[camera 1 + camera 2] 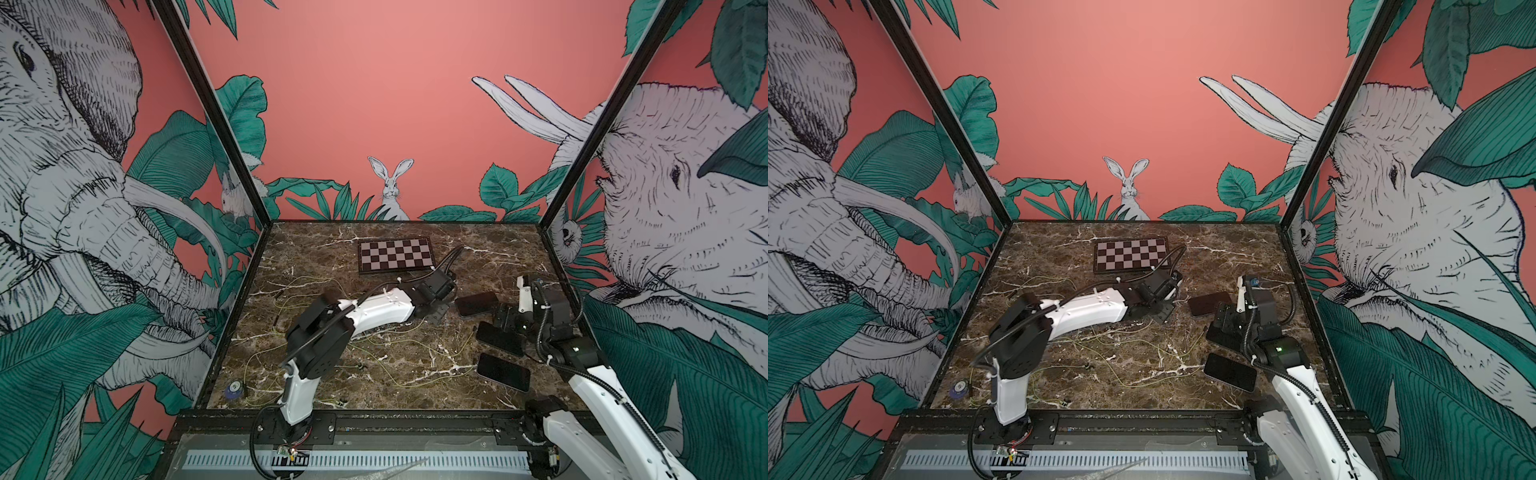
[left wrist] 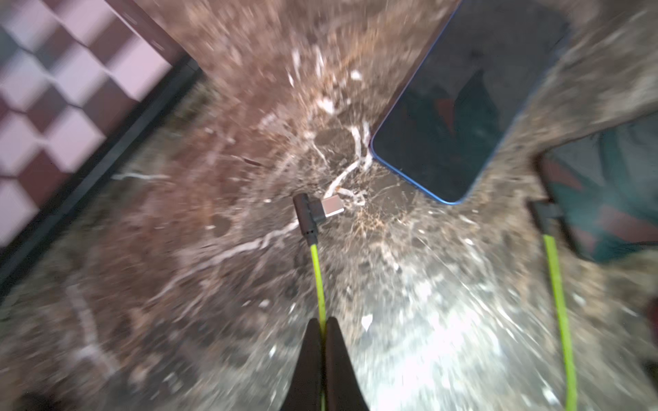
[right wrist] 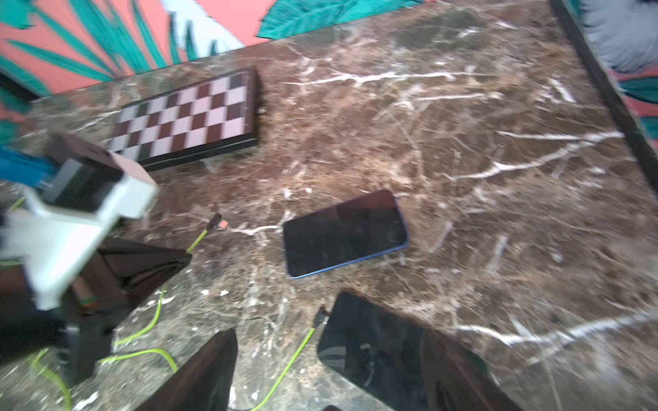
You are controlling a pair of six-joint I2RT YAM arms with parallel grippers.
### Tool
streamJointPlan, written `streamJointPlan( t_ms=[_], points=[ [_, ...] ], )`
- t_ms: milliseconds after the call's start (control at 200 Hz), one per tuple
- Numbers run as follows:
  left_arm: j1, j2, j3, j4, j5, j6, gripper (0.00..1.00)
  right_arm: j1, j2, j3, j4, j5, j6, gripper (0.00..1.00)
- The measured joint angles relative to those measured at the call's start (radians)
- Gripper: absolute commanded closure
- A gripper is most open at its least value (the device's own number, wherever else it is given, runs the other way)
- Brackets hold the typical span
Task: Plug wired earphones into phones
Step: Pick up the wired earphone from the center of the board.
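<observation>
My left gripper [image 2: 323, 322] is shut on a thin yellow-green earphone cord [image 2: 317, 270], a little behind its dark angled plug [image 2: 306, 217]. The plug's silver tip points at the near corner of a blue-edged phone [image 2: 463, 106], a short gap away. A second phone [image 3: 377, 348] lies under my right gripper [image 3: 329, 336], which is open, and another cord's plug [image 3: 322, 316] sits at that phone's edge. In both top views three phones [image 1: 477, 303] [image 1: 498, 338] [image 1: 503, 371] lie at the right, with the left gripper [image 1: 440, 313] beside the far one.
A black-framed checkerboard [image 1: 395, 254] lies at the back of the marble table [image 1: 478, 245]. Loose yellow-green cords [image 1: 395, 370] sprawl over the table's middle and left. A small blue round object [image 1: 234, 390] sits at the front left corner. Black frame posts border both sides.
</observation>
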Motion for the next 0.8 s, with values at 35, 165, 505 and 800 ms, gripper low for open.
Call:
streamJointPlan(
  t_ms=[35,165,505,800],
  points=[
    [0.004,-0.049,-0.029,0.022,0.002,0.016,1.00,0.000,-0.015,-0.015,0.035,-0.029,-0.005,0.18],
    [0.021,-0.208,-0.148,0.113,0.035,0.078,1.00,0.000,-0.061,-0.068,0.167,-0.164,-0.008,0.21],
    [0.033,-0.491,-0.488,0.373,0.190,0.259,1.00,0.030,0.112,-0.061,0.449,-0.452,0.095,0.38],
    [0.033,-0.591,-0.556,0.478,0.177,0.373,1.00,0.198,0.313,0.046,0.544,-0.552,0.129,0.51]
  ],
)
